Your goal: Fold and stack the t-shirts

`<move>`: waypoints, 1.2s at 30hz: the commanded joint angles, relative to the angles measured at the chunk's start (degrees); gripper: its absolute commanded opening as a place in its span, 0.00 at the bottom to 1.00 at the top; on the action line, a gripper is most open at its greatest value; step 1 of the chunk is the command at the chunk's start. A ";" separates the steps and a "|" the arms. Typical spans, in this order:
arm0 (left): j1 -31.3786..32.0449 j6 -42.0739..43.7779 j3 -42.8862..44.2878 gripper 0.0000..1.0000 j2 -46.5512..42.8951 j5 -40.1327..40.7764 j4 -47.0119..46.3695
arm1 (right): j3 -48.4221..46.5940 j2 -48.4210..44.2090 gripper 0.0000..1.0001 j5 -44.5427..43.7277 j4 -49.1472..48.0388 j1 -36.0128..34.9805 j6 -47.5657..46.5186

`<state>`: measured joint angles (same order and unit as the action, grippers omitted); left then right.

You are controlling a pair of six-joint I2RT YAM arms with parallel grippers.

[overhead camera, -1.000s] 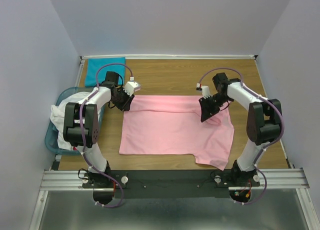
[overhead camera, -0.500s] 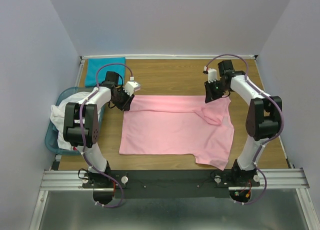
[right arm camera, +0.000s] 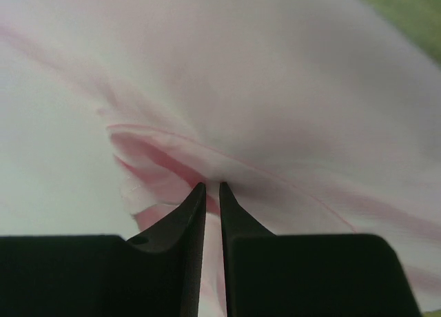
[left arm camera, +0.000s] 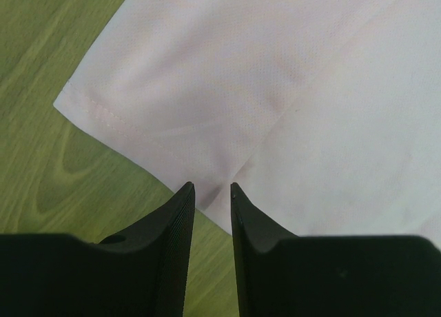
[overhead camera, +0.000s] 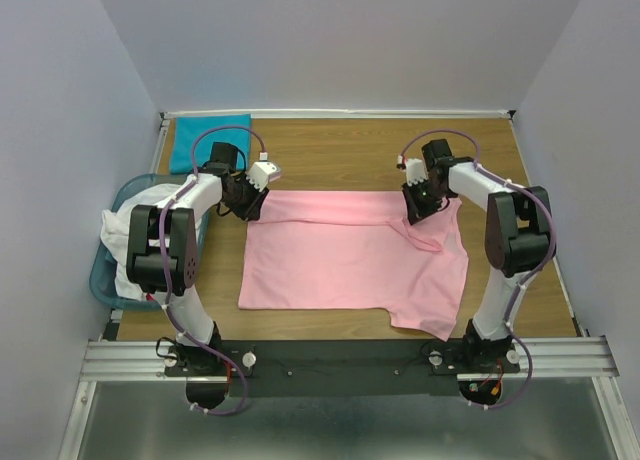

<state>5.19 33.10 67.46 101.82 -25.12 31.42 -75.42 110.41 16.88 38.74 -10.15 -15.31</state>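
A light pink t-shirt (overhead camera: 350,255) lies spread flat across the middle of the table, its far edge folded over. My left gripper (overhead camera: 250,208) is low at the shirt's far-left hem corner. In the left wrist view its jaws (left arm camera: 210,187) stand slightly apart, tips at the edge of the pink cloth (left arm camera: 275,89), with bare wood showing between them. My right gripper (overhead camera: 412,212) is down on the far-right part of the shirt. There its jaws (right arm camera: 211,186) are pinched on a raised ridge of pink cloth (right arm camera: 275,89). A teal t-shirt (overhead camera: 208,140) lies folded at the far-left corner.
A light-blue plastic basket (overhead camera: 100,280) sits at the table's left edge, with white t-shirts (overhead camera: 122,230) heaped in it and partly hidden by the left arm. Grey walls close in the table on the left, far and right sides.
The right gripper swung out toward the far right, then came back down onto the shirt's far-right part and narrowed its jaws on the cloth. The left arm has not moved.
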 commanded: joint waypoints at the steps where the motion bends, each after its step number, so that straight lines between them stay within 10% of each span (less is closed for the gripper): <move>1: -0.27 -0.06 -0.58 0.35 -0.48 -0.36 -0.39 | 3.60 -4.58 0.20 3.59 1.60 -1.53 -2.18; 12: -0.27 -0.58 4.08 0.36 1.54 -2.21 1.10 | 2.57 -8.37 0.27 13.44 11.35 -1.72 -8.16; 20: -0.27 -4.53 11.54 0.37 7.24 -1.16 0.48 | -9.30 -0.38 0.29 7.56 10.74 9.27 -5.52; 36: -0.36 -11.21 14.61 0.29 18.14 6.14 -3.21 | -13.51 10.78 0.31 -13.01 1.69 9.89 -3.76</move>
<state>5.19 24.38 80.31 115.22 -23.14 29.30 -86.21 117.71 10.66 44.53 -0.25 -20.14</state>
